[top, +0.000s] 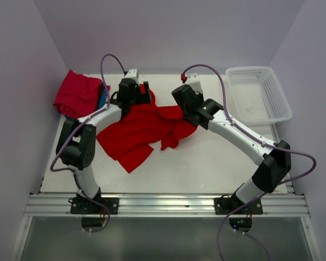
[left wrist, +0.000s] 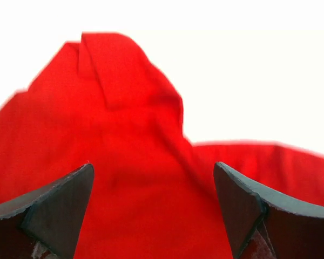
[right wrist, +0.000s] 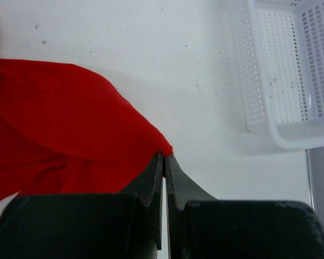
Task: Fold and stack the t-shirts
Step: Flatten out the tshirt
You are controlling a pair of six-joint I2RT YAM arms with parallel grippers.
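The red t-shirt (top: 141, 130) lies crumpled at the centre of the overhead view on the desk (top: 206, 163). The crimson-pink t-shirt (top: 76, 95) and the teal t-shirt (top: 103, 99) are heaped at the upper left. The right claw (right wrist: 164, 156) is closed, pinching the red cloth's edge with only its tips. The left claw (left wrist: 153, 167) hangs wide open over a raised fold. That thin pinch could slip under tension. The left claw could gather several bunched layers, so the shirt would lift twisted rather than flat. The basket (top: 282, 103) at the upper right is well apart.
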